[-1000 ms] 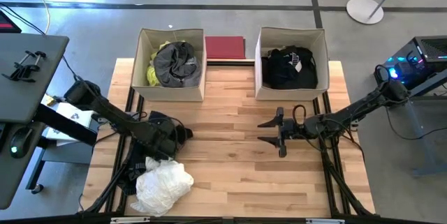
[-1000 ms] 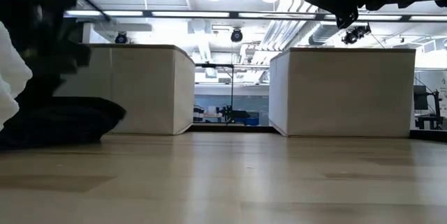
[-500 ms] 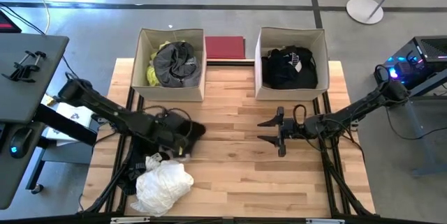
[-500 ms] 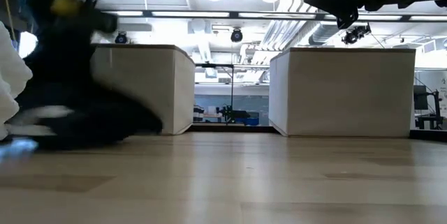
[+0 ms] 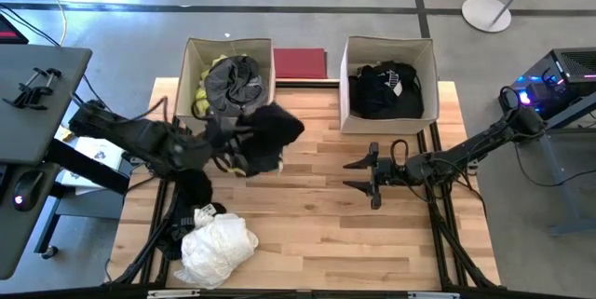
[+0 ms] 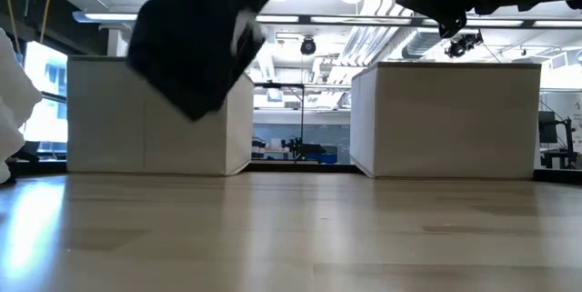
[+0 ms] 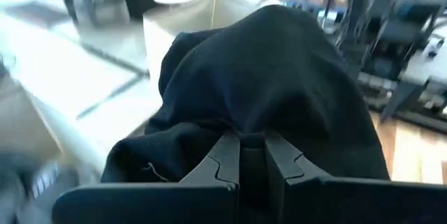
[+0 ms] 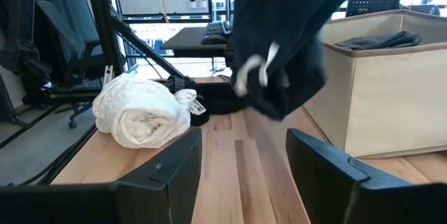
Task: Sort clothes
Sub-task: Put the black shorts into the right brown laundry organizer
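A black garment (image 5: 268, 134) hangs in the air near the left beige box (image 5: 187, 85), with my left gripper (image 7: 251, 155) shut on it. In the low view the black garment (image 6: 195, 37) floats before that box (image 6: 155, 119). A crumpled white garment (image 5: 219, 246) lies on the table at the near left, and a dark cloth (image 5: 192, 187) lies beside it. Grey and yellow clothes (image 5: 231, 83) fill the left box. Black clothes (image 5: 384, 89) lie in the right box (image 5: 344, 85). My right gripper (image 5: 358, 176) waits open at mid-table, touching nothing. My left gripper pinches a bunched fold of the black garment (image 7: 246, 130) between its two fingers (image 7: 227, 160). The fingers come from the table's left, nearly level. The garment is lifted clear of the table, billowing past the fingertips and drooping below them, slack.
A flat dark red board (image 5: 300, 61) lies between the two boxes at the far edge. The wooden tabletop (image 5: 307, 234) is bare in the middle and at the near right. A desk (image 5: 37, 85) stands beyond the table's left edge.
My left gripper has risen from the table at the near left and swung toward the far edge and the left box, tipping from pointing down to nearly level. The black garment has come up with it, from lying on the table to hanging clear.
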Robot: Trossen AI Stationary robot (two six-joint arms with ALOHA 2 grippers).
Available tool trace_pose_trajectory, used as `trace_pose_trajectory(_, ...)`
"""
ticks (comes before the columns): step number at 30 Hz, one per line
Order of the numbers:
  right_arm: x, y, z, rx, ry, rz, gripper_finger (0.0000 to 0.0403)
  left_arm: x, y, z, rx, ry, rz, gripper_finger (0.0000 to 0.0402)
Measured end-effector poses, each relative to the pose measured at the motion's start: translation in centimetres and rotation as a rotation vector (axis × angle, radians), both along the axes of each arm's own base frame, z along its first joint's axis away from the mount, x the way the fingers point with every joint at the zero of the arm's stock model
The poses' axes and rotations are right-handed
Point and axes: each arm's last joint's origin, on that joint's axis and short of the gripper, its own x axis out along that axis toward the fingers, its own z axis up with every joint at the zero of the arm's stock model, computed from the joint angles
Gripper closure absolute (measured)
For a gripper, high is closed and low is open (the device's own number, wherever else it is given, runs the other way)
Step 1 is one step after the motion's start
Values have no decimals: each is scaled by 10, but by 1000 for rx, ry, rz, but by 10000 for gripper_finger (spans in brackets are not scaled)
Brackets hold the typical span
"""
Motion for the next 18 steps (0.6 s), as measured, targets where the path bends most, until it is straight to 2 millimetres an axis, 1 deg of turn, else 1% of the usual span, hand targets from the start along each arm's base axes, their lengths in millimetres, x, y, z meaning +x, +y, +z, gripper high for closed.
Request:
trace_pose_trajectory(2,0,0,0,1,0,0,206,1,3,11,27,-22,-14,396)
trace_pose_trajectory(3,0,0,0,1,1,0,206,2,4,13,25,-29,-28,396)
trace_pose_trajectory(5,0,0,-1,3,7,0,206,4,5,11,-7,-6,-91,396)
trace_pose_trajectory(8,0,0,-2,11,17,-1,206,12,1,-5,-110,116,-225,396)
trace_pose_trajectory(10,0,0,-2,15,24,-1,206,16,-3,-17,-174,203,-271,396)
trace_pose_trajectory(14,0,0,-3,15,25,-1,206,26,-8,-37,-252,330,-282,395)
trace_pose_trajectory(18,0,0,-2,15,24,0,206,44,-13,-57,-254,416,-254,381)
